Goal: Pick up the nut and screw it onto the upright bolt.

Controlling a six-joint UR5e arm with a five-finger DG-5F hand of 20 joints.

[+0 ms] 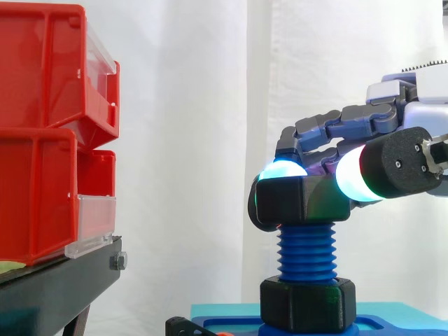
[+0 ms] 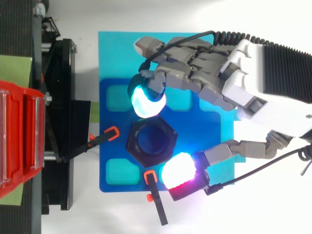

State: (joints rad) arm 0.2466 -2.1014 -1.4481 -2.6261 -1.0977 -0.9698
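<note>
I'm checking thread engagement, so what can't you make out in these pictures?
Side view: the top end of the bolt sits inside the nut pinched by the hand, so how far it is threaded on is hidden.
Side view: the blue base under the lower nut is cut off by the bottom edge.
Top view: the bolt's threads and the lower nut are hidden beneath the nut.
</note>
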